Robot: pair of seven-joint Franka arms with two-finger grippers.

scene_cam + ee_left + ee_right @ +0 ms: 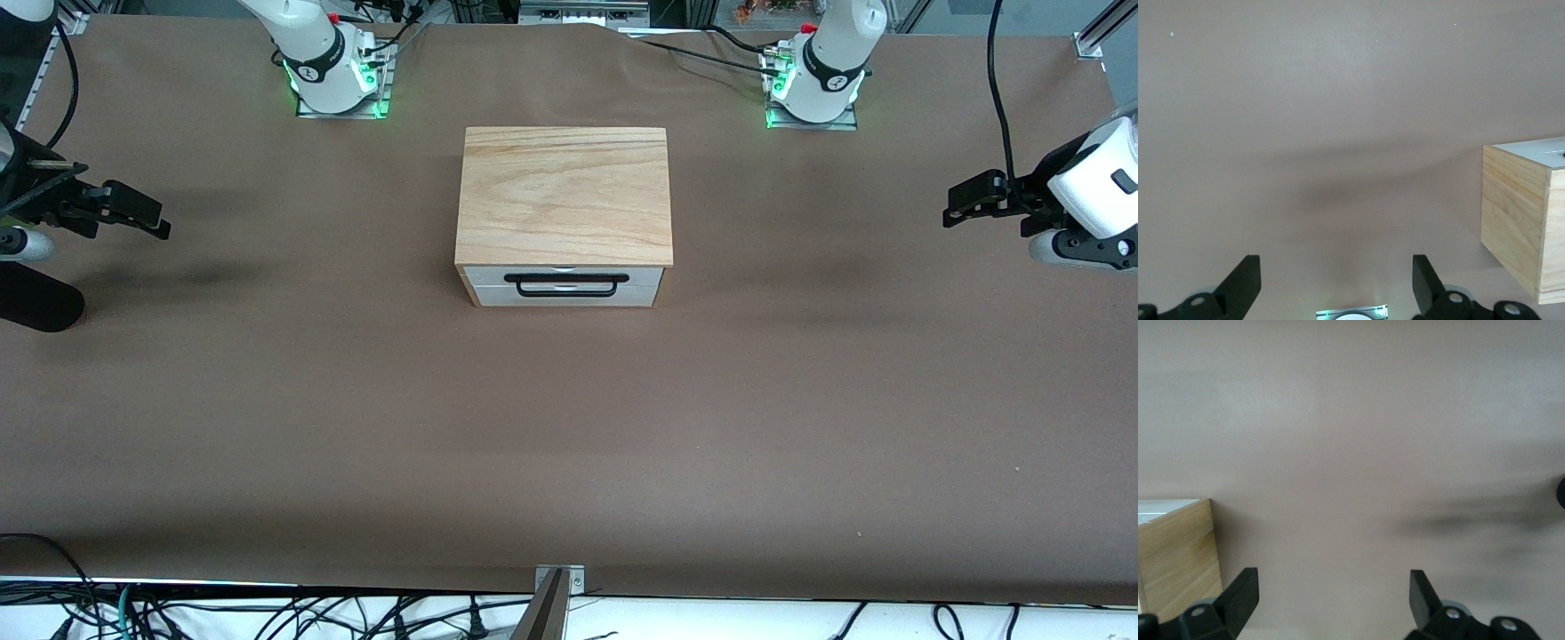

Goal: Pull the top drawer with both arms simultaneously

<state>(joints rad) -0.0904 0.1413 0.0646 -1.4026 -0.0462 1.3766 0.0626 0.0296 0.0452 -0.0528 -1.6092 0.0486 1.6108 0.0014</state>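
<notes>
**Q:** What's in the scene, and where's the drawer?

**A:** A pale wood cabinet [564,196] sits mid-table on the brown table [569,427]. The top drawer [565,275] is in the cabinet's front, facing the front camera. Its white panel sits flush w/ the casing, so it's shut. A thin black handle [561,284] runs across the front.

**Q:** And your grippers?

**A:** My left gripper [965,204] hangs over bare table toward the left arm's end, well apart from the cabinet, fingers [1245,280] spread wide, holding nothing. My right gripper [147,218] mirrors it over the right arm's end, fingers [1241,593] also spread, empty. Each wrist view catches only a corner of the cabinet, w/ bare table between the fingers.

**Q:** How far along?

**A:** I'd say nothing's done yet. Drawer closed, handle untouched. Left to do, as I judge it: bring both grippers in to the handle, one per end, close on it, then pull together toward the front camera.
</notes>
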